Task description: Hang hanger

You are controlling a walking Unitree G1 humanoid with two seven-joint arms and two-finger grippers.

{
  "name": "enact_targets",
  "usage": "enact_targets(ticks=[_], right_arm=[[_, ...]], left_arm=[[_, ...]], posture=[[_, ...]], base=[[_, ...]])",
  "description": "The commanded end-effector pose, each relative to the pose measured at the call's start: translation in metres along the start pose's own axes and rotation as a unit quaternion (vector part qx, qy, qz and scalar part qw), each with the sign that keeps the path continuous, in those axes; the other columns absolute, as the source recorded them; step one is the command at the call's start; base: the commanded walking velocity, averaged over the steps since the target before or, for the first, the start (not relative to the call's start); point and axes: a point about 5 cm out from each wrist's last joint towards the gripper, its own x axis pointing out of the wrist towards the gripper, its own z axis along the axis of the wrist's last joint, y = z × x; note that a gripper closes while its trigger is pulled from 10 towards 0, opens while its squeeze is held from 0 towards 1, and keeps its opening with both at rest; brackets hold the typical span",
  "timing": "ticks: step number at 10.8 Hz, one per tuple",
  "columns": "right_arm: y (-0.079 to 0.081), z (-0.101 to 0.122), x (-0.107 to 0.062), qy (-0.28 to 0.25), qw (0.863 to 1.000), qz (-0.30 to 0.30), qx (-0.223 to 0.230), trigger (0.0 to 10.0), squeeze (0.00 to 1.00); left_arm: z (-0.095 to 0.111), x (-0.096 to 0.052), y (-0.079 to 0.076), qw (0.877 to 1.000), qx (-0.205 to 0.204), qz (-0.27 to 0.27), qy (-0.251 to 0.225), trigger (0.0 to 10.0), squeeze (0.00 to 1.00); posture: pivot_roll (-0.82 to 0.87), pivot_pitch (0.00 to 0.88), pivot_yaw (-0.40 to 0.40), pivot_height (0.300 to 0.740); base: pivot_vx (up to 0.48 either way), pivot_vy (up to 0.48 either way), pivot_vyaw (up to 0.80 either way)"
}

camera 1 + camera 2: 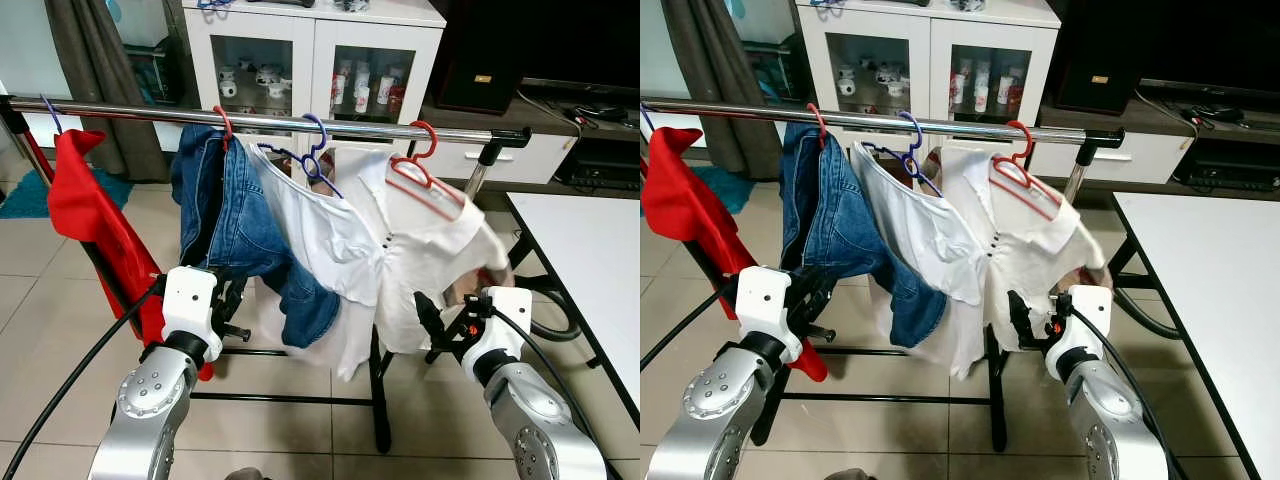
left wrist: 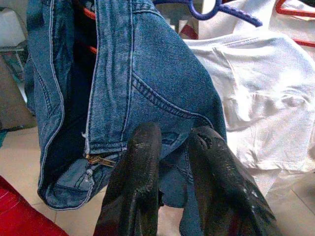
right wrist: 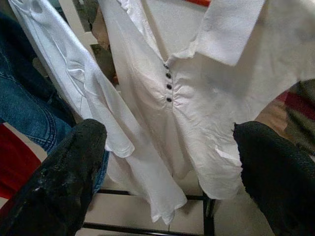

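Tiled floor (image 1: 40, 290), white cabinet (image 1: 315, 50) behind. Red hanger (image 1: 425, 175) with white polo shirt (image 1: 425, 250) hooked on chrome rail (image 1: 300, 122) — beside blue hanger (image 1: 312, 160). Right pincer (image 3: 170, 167) spread wide below shirt. Left pincer (image 2: 170, 162) nearly clenched, ungrasping, before jeans (image 1: 240, 220).

A chrome rail (image 1: 300, 122) on a black frame carries four garments. From nine towards three o'clock: a red top (image 1: 90, 215), blue jeans (image 1: 235, 225), a white T-shirt (image 1: 325, 245), and a white buttoned shirt (image 1: 430, 250) on a red hanger (image 1: 425, 170), apparently tilted.
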Motion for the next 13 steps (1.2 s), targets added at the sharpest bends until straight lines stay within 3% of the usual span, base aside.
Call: enact_targets(ticks=[1, 8, 9, 11, 13], right_arm=[[0.001, 0.049, -0.015, -0.078, 0.992, -0.093, -0.022, 10.0, 0.0], [0.001, 0.049, -0.015, -0.078, 0.992, -0.093, -0.022, 10.0, 0.0], [-0.002, 0.036, -0.018, -0.069, 0.992, -0.103, -0.014, 10.0, 1.0], [-0.003, 0.03, -0.022, -0.074, 0.991, -0.113, -0.014, 10.0, 1.0], [0.0, 0.038, -0.026, -0.094, 0.988, -0.118, -0.045, 10.0, 1.0]], left_arm=[[0.015, -0.029, 0.024, 0.982, -0.016, 0.185, 0.039, 10.0, 0.0], [0.015, -0.029, 0.024, 0.982, -0.016, 0.185, 0.039, 10.0, 0.0], [0.012, -0.015, 0.018, 0.989, -0.006, 0.14, 0.05, 10.0, 1.0], [0.015, -0.008, 0.014, 0.993, 0.021, 0.111, 0.043, 10.0, 1.0], [0.024, -0.004, 0.011, 0.993, 0.043, 0.11, 0.021, 10.0, 1.0]], posture=[[0.17, 0.0, -0.08, 0.74], [0.17, 0.0, -0.08, 0.74], [0.11, 0.0, -0.011, 0.74], [0.11, 0.0, 0.004, 0.74], [0.11, 0.0, 0.026, 0.74]], base=[[0.0, 0.0, 0.0], [0.0, 0.0, 0.0], [0.0, 0.0, 0.0], [0.0, 0.0, 0.0], [0.0, 0.0, 0.0]])
